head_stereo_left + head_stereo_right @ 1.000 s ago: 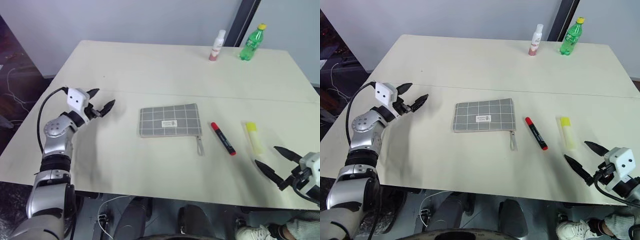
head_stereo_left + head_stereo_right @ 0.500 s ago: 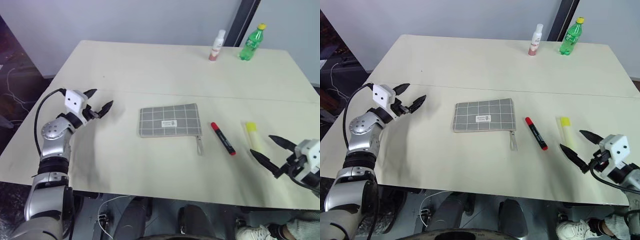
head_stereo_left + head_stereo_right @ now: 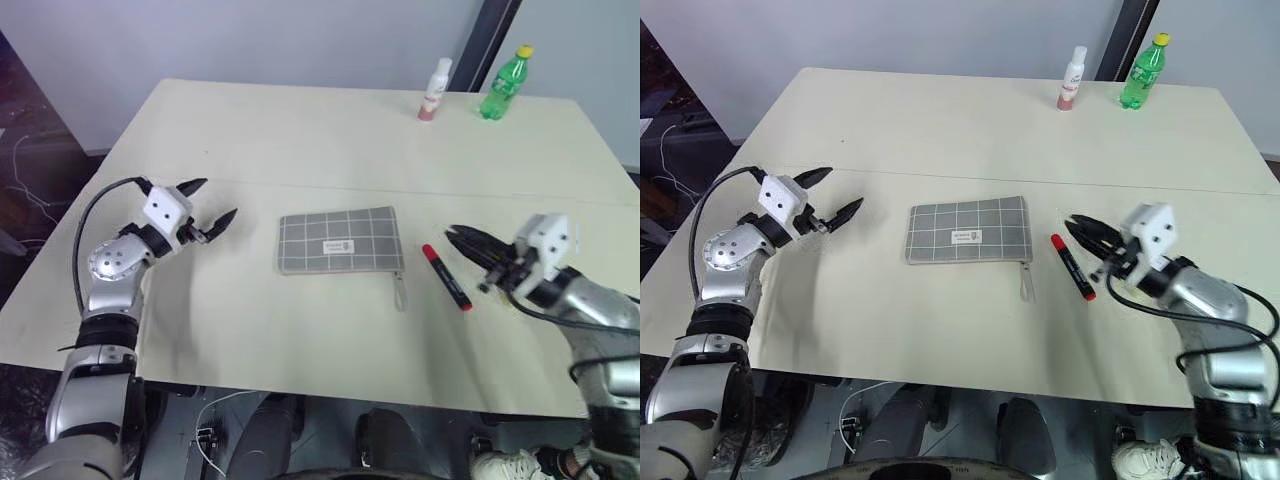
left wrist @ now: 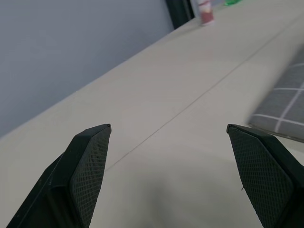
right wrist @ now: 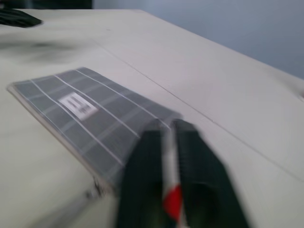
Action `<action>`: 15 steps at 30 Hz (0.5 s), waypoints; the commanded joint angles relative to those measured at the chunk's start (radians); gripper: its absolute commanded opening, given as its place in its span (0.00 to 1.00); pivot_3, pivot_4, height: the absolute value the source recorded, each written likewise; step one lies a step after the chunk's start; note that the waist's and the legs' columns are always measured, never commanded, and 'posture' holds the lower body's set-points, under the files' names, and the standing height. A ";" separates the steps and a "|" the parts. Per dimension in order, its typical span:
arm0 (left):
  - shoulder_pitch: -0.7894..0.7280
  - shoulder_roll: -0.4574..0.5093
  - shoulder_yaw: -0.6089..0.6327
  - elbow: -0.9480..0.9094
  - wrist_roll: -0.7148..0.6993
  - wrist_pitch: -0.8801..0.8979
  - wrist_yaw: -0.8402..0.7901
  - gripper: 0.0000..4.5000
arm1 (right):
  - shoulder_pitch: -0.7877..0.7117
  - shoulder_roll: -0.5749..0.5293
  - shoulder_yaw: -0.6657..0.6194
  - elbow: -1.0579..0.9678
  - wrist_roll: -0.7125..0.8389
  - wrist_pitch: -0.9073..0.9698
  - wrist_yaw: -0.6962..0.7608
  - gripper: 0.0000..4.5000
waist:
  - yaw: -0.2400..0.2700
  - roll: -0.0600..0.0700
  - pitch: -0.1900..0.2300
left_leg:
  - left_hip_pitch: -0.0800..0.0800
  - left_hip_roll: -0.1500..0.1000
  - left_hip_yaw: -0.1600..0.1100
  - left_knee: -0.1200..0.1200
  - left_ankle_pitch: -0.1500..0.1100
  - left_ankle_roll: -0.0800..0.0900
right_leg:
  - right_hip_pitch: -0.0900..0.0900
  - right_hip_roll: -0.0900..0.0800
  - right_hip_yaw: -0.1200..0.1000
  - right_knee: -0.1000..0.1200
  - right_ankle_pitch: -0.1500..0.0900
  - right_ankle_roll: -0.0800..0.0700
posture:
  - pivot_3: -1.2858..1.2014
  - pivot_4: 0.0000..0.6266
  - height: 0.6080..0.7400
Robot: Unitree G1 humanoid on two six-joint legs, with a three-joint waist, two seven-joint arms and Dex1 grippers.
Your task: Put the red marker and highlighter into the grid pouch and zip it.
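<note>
Red marker (image 3: 446,277), a slim round stick with a black band, lies flat just below the right gripper (image 3: 452,234), its long axis running diagonally away from the grid pouch's (image 3: 339,240) zipper pull. Soft grey checked fabric sits between both grippers. Right fingers are pressed together, empty; the left gripper (image 3: 213,203) is spread wide. The right arm hides the highlighter.

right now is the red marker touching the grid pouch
Apart. The left eye view shows bare table between the red marker and the grid pouch.
</note>
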 commanded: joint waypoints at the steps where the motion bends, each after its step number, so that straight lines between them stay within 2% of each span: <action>1: -0.016 0.025 -0.026 -0.022 0.040 -0.096 -0.002 0.91 | -0.071 0.038 0.082 0.012 -0.054 -0.013 -0.031 0.01 | 0.000 0.000 0.000 | 0.000 0.000 0.000 0.000 0.000 0.000 | 0.000 0.000 0.000 0.000 0.000 0.000 | 0.52 0.24 1.00; 6: 0.002 0.033 -0.072 -0.028 0.091 -0.199 0.006 0.91 | -0.152 0.079 0.198 0.114 -0.202 -0.039 -0.104 0.01 | 0.001 0.000 0.000 | 0.000 0.000 0.001 0.000 0.000 0.000 | -0.001 0.001 0.000 0.001 0.000 0.000 | 0.52 0.24 1.00; 15: -0.006 0.046 -0.167 0.025 0.141 -0.359 -0.041 0.91 | -0.255 0.168 0.326 0.199 -0.344 -0.046 -0.190 0.01 | -0.003 0.000 0.000 | 0.001 0.000 0.004 0.000 0.001 -0.001 | -0.002 0.002 0.002 0.003 0.000 0.000 | 0.52 0.24 1.00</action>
